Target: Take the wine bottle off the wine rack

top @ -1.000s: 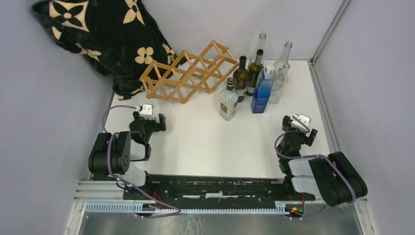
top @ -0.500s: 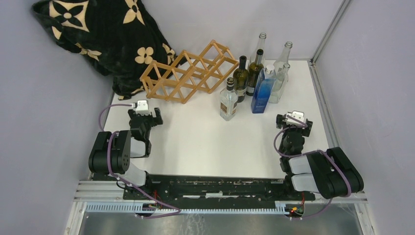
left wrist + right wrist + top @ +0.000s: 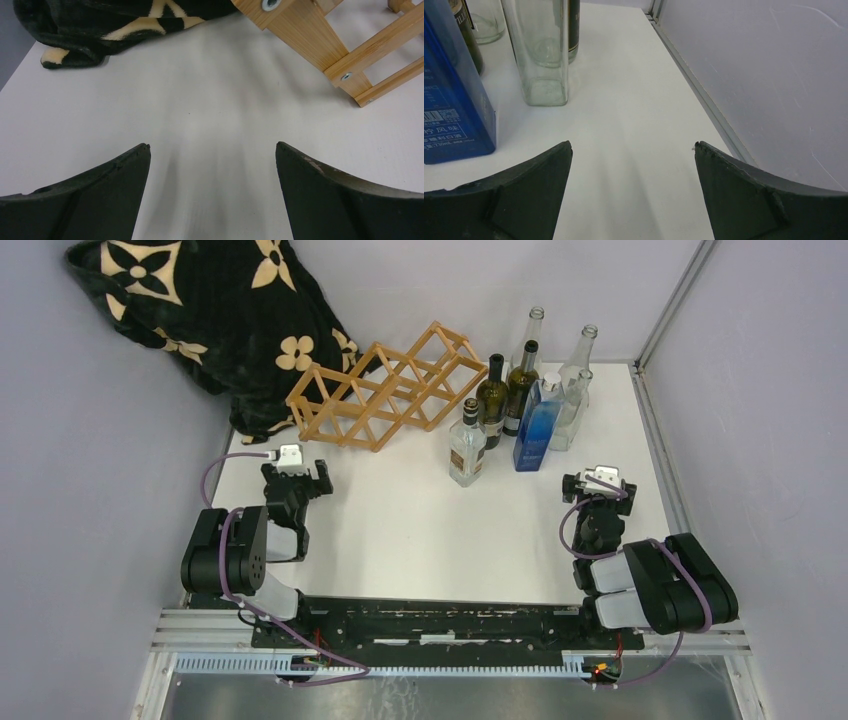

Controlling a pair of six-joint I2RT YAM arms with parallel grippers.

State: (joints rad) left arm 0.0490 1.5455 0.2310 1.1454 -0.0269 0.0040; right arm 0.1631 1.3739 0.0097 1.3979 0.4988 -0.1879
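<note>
The light-brown wooden wine rack (image 3: pixel 385 388) stands at the back centre of the white table; its diamond cells hold no bottle that I can see. Its near left corner shows in the left wrist view (image 3: pixel 320 40). Two dark wine bottles (image 3: pixel 493 396) stand upright right of the rack among other bottles. My left gripper (image 3: pixel 294 476) is open and empty, low over the table in front of the rack's left end; its jaws stand wide apart (image 3: pixel 212 150). My right gripper (image 3: pixel 596 482) is open and empty near the right edge (image 3: pixel 633 147).
A black blanket with cream flowers (image 3: pixel 210 310) is heaped at the back left, touching the rack. A square clear bottle (image 3: pixel 467 444), a blue bottle (image 3: pixel 538 422) and clear bottles (image 3: pixel 576 380) stand by the wine bottles. A metal rail (image 3: pixel 655 430) and wall bound the right side.
Both arms have moved only a little over the last second. The right gripper turned to face the far side. The rack and bottles have not moved.
</note>
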